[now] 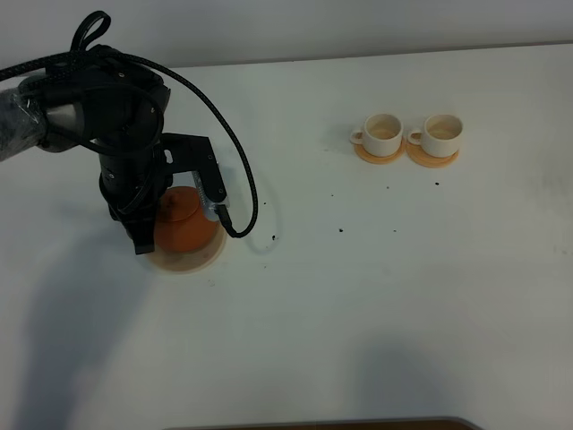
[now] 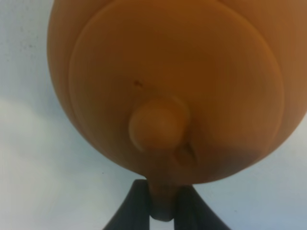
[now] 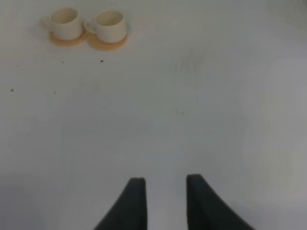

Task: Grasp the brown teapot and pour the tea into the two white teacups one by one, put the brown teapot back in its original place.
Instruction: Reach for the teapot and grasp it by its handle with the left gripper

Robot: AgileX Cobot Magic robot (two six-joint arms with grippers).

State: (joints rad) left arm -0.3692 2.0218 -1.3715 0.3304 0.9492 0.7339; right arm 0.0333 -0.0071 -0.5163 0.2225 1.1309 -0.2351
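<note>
The brown teapot sits on the large pale tan coaster at the left of the table. My left gripper reaches down over it. In the left wrist view the teapot fills the frame, lid knob up, and the gripper is shut on its loop handle. The two white teacups stand side by side at the back right, also in the right wrist view. Their insides look cream; no tea shows. My right gripper is open and empty above bare table.
Each cup stands on a small orange-tan coaster. A few dark specks lie on the white table between the teapot and the cups. A black cable loops off the left arm beside the teapot.
</note>
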